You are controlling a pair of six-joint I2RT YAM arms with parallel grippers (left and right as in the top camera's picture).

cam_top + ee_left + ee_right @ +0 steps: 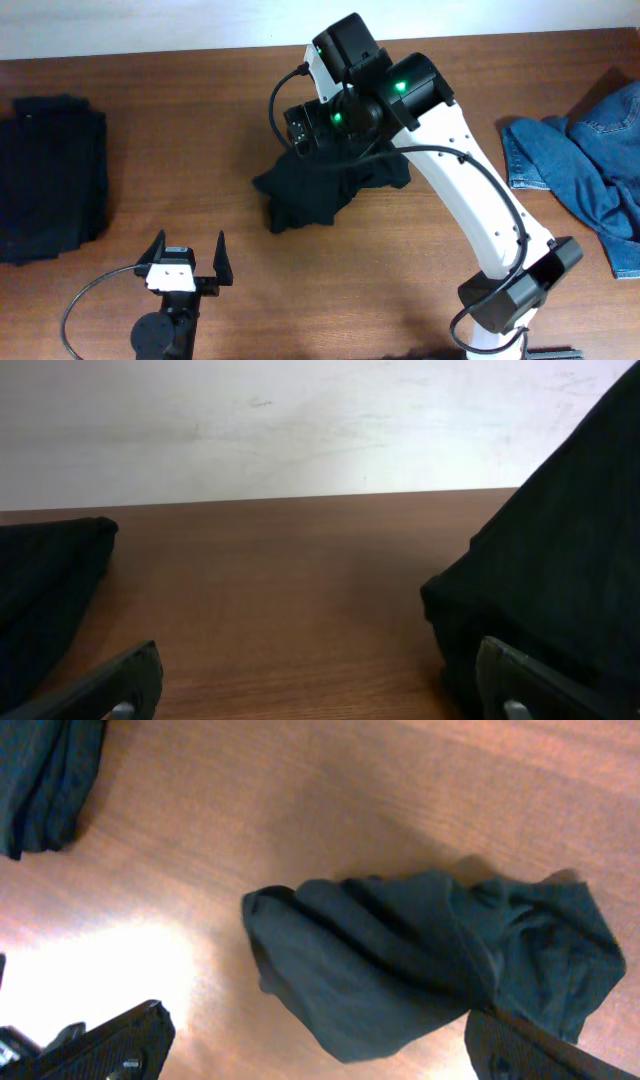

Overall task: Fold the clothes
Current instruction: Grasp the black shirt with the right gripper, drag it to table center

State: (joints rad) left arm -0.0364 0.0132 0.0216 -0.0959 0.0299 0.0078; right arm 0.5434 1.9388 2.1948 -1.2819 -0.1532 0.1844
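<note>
The step in hand looks like the very start of a fold on the crumpled black cloth garment (300, 205). It lies bunched in a heap near the middle of the brown wooden table (200, 120) and is not yet spread out. The right gripper (315, 1020) hangs above the heap with its jaws wide and nothing between them; the cloth, just let go, is still partly in the air below. The left gripper (188, 252) sits low at the near edge, left of the heap, also spread wide and empty. It points across bare wood, with the heap rising ahead of its right finger in the wrist view. A second black cloth garment (50, 180) lies flatter at the far left of the table, well apart from the heap. It seems already dealt with, though how neatly it is folded cannot be told. By my judgement the next move calls for finding a hem or corner in the heap, closing on it and drawing the cloth flat. That probably needs both arms, since soft matte cloth sags and hides its edges. A rumpled blue denim garment (600, 170) lies at the right edge, away from both arms. The tabletop is smooth reddish-brown wood grain with a patch of glare, and behind it stands a plain white wall (300, 420).
</note>
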